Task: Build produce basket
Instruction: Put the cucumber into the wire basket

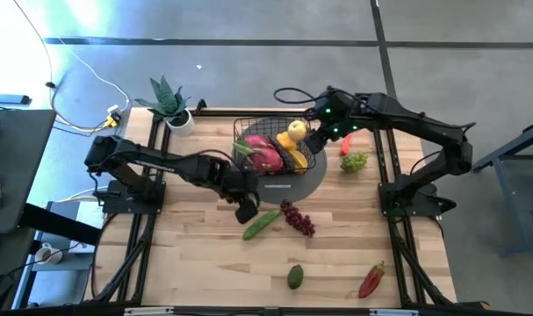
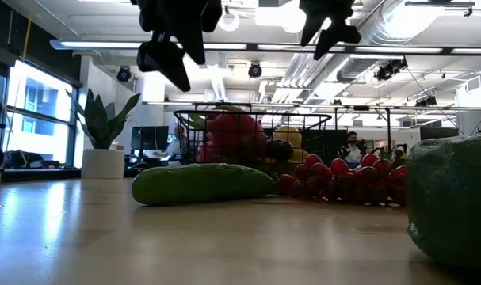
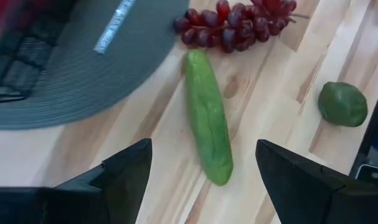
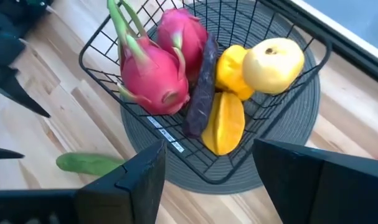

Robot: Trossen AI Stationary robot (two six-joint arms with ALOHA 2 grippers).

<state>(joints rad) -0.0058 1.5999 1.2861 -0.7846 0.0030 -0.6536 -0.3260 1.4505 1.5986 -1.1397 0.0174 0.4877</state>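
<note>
The black wire-mesh basket [image 1: 275,145] sits on a round grey woven mat [image 1: 312,178] toward the far side of the pale wooden table [image 1: 205,263], and it is partly filled: two pink dragon fruits [image 4: 157,62], a dark purple elongated fruit [image 4: 200,87], a yellow-orange starfruit [image 4: 227,121] and a yellow pear [image 4: 274,57] lie inside. The step in hand looks like the pickup of the long green cucumber [image 3: 208,116], which lies on the bare wood just off the mat's near edge, beside a bunch of dark red grapes [image 1: 298,218]. The left gripper [image 3: 204,168] hovers above it, fingers spread wide and holding nothing, with the cucumber's near end between them. In the high view the cucumber's long axis runs diagonally, one end toward the grapes and basket, the other toward the table's near left. As I judge it, the next move calls for a descent, the fingers straddling the cucumber across its width near the middle, then closing. The right gripper [image 4: 204,186] waits over the basket, also open and empty. A green avocado [image 1: 295,276], a red chilli [image 1: 370,281] and green grapes [image 1: 355,162] are not yet in the basket
</note>
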